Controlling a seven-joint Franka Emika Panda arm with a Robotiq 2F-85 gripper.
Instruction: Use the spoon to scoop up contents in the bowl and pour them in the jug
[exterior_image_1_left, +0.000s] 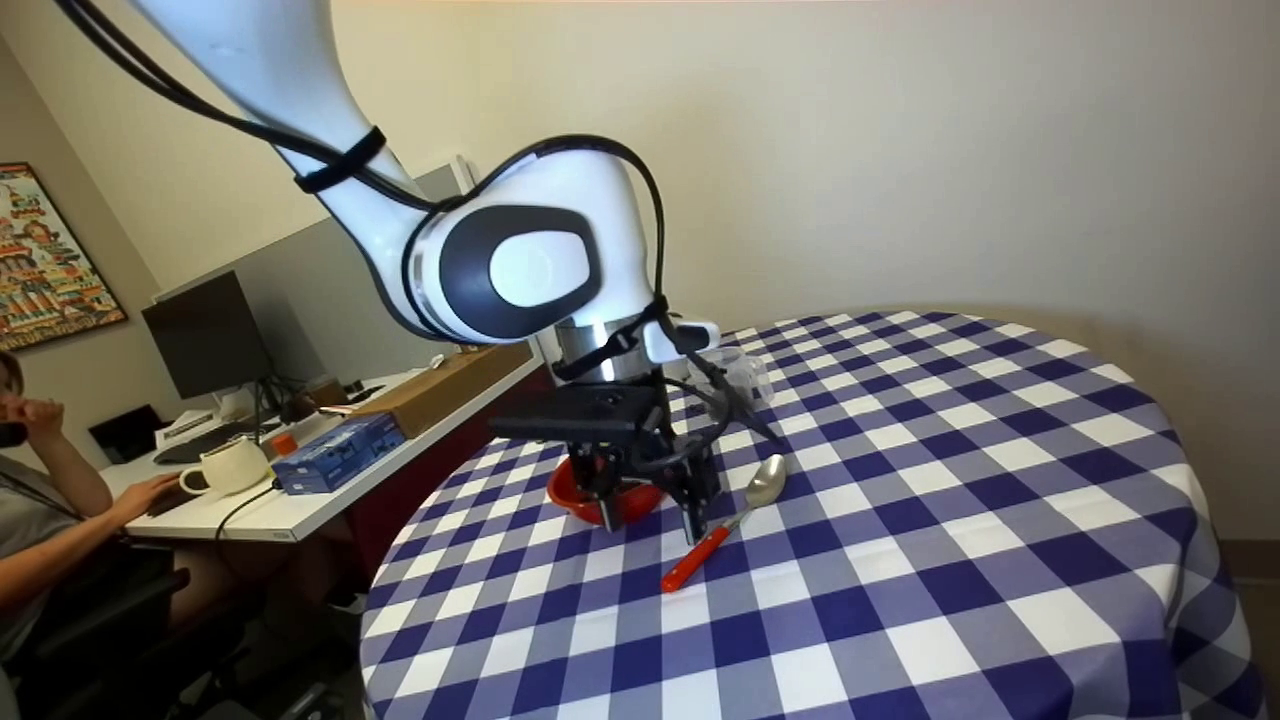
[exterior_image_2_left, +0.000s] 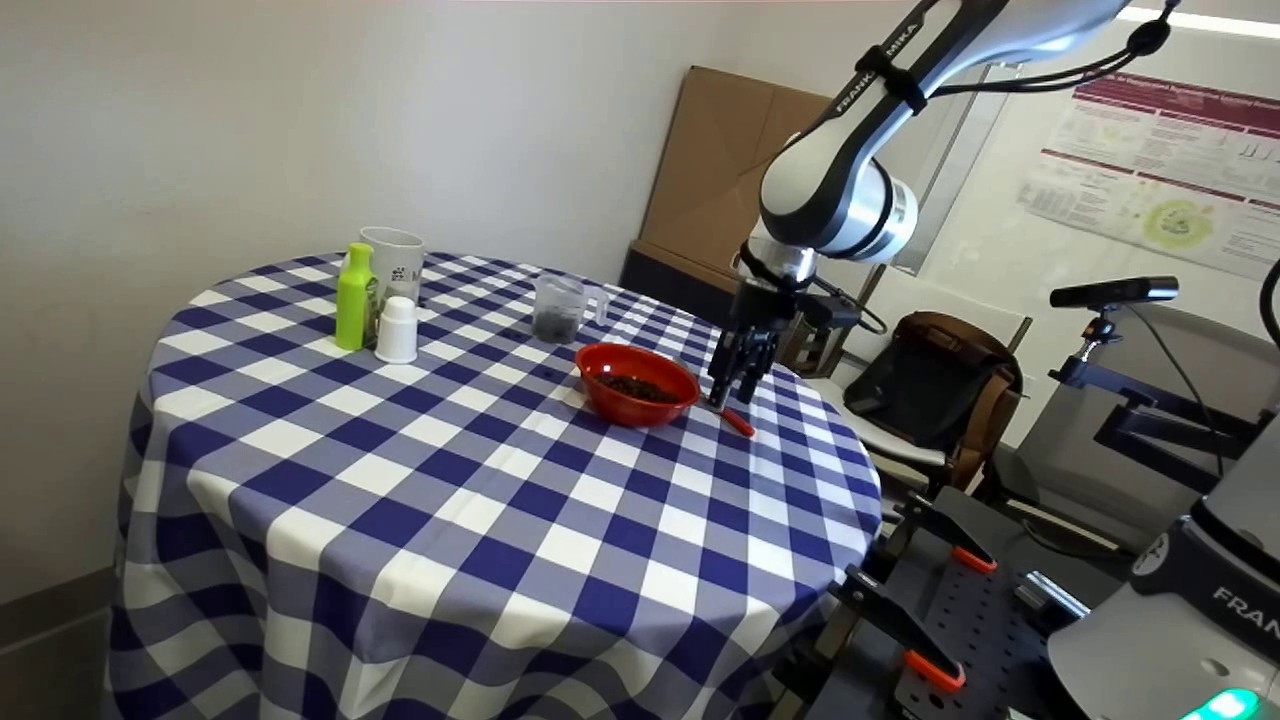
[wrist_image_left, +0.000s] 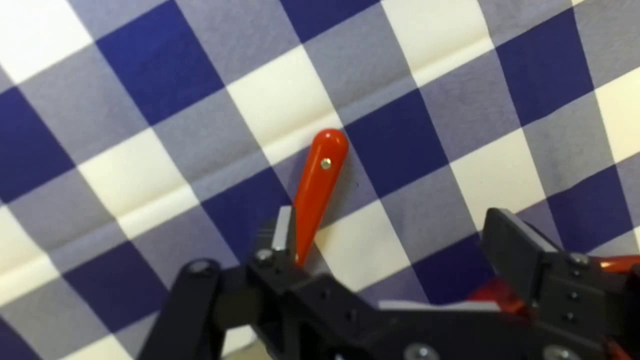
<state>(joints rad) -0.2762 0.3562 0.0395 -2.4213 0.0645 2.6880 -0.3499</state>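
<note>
The red-handled spoon (exterior_image_1_left: 717, 538) lies beside the red bowl (exterior_image_2_left: 640, 412), the clear jug (exterior_image_2_left: 557, 300) upright nearby

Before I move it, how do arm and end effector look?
White arm, dark joint cover, black cables tied by a black strap; FRANKA EMIKA lettering, partly covered, in an exterior view. Black end effector with exposed screws and grey-edged fingers.

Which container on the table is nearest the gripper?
The red bowl: round, shallow, right beside the open gripper. The clear jug, green bottle, small white container and larger white cup stand farther off.
</note>
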